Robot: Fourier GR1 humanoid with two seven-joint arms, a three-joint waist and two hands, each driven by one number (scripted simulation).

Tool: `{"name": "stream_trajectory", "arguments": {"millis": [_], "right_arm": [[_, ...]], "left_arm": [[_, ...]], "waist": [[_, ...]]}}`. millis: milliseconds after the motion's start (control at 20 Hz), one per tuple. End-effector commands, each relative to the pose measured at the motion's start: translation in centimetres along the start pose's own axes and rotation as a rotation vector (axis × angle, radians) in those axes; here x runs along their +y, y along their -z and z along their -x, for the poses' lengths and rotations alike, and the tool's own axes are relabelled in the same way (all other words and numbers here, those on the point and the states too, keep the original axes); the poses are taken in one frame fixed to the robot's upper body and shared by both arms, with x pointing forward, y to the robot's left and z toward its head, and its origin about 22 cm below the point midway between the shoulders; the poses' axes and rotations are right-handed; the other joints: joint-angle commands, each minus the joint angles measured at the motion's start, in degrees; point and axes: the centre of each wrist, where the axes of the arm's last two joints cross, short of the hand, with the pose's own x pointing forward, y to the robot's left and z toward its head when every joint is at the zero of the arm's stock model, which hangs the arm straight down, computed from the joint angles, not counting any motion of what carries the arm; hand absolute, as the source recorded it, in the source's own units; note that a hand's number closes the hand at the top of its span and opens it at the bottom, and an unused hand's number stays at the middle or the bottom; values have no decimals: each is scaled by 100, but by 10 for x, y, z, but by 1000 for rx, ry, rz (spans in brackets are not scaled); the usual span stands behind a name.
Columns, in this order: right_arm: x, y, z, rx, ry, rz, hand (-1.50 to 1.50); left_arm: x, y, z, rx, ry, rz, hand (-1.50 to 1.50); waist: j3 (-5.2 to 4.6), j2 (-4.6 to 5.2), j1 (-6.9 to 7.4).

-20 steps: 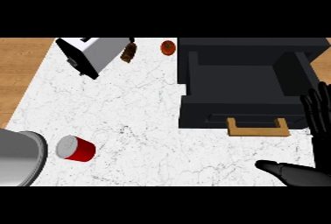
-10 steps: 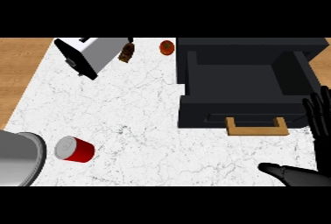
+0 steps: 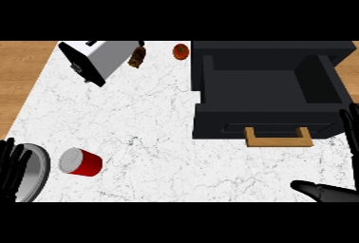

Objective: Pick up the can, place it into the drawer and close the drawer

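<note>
Both hands at edges, can (image 3: 80,162) between.

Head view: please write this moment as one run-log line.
can: standing on counter, untouched | drawer: open | left robot hand: open | right robot hand: open

Red can (image 3: 80,162) upright at lower left, black drawer (image 3: 270,102) open, wooden handle (image 3: 278,137)
</note>
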Motion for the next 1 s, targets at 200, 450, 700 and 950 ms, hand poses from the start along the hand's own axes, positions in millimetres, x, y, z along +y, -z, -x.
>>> {"name": "stream_trajectory", "arguments": {"millis": [200,450,700,950], "right_arm": [[-15,-18,-11,-10,-12,-24,-150],[-13,-10,-20,-12,-15,11,-150],[-20,-34,-14,-13,-16,2,-150],[-22,-15,-27,-15,-22,8,-150]], "left_arm": [[-14,-6,67,41,39,-35,-150],[-8,2,85,79,20,-67,-150],[-5,30,104,64,46,-118,-150],[-10,27,136,97,45,-99,-150]], "waist": [[-2,-3,-12],[-1,0,-2],[0,-1,-50],[-1,2,-21]]}}
